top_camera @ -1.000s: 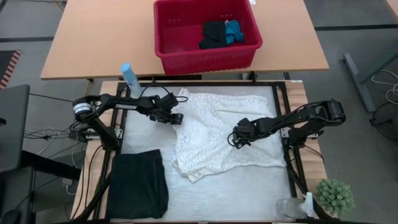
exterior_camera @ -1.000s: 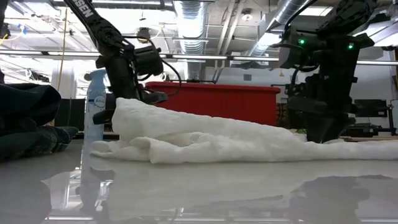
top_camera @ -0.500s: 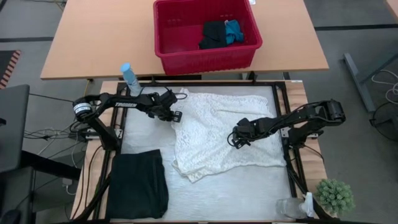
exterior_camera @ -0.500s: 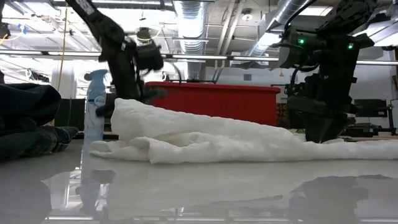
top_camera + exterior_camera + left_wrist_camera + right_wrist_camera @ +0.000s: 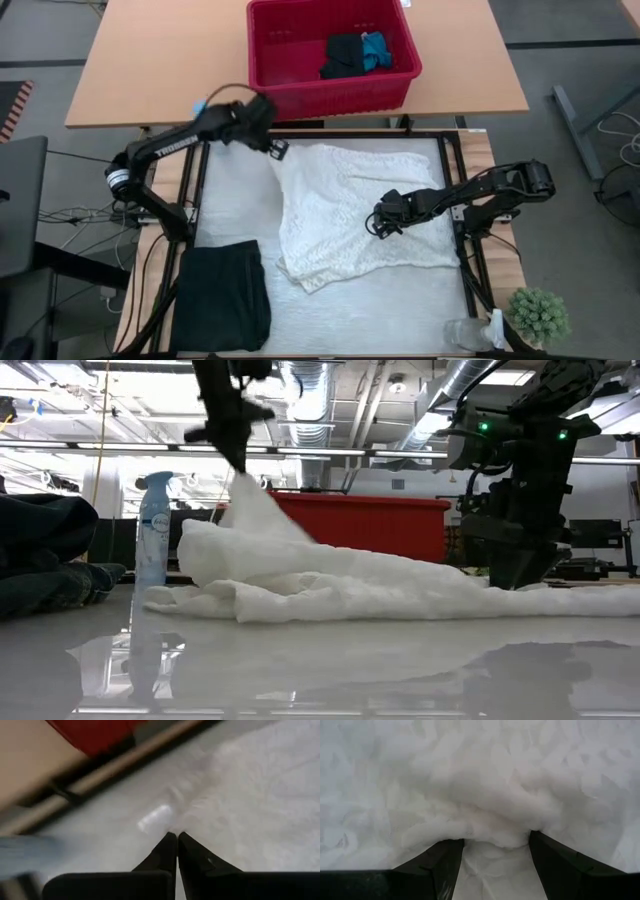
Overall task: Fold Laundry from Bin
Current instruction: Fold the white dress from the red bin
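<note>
A: Lifting now — left gripper [image 5: 277, 148] pinching the white garment [image 5: 350, 215] at its far corner, raised from beside the cloth a second ago, peaking that corner up in the low view.

B: Meaning unfolding, probably (spreading flat before any fold). Right gripper [image 5: 381, 222] staying spread, pressing a bunched ridge mid-cloth.

A: Lying on a glossy white table [image 5: 240, 200]; black garment [image 5: 225, 295] folded near the front-left corner.

B: Waiting beyond — red bin [image 5: 300, 95] holding dark and blue pieces; spray bottle [image 5: 154, 530]; ducted ceiling behind.
</note>
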You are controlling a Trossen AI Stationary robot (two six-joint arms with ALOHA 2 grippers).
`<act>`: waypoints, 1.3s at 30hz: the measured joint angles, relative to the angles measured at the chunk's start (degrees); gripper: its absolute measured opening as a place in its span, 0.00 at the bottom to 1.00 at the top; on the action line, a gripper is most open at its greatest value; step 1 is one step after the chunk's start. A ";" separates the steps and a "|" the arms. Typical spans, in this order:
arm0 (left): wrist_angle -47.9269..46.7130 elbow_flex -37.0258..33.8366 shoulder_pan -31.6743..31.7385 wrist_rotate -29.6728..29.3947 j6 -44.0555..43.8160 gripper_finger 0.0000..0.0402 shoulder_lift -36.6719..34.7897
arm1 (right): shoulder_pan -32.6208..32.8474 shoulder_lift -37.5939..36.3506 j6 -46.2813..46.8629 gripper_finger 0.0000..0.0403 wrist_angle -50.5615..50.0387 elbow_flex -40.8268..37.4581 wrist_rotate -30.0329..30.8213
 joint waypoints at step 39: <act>-10.19 -3.09 -12.65 9.35 -8.72 0.19 -9.98 | 0.92 0.00 -2.88 0.65 0.22 -0.02 0.11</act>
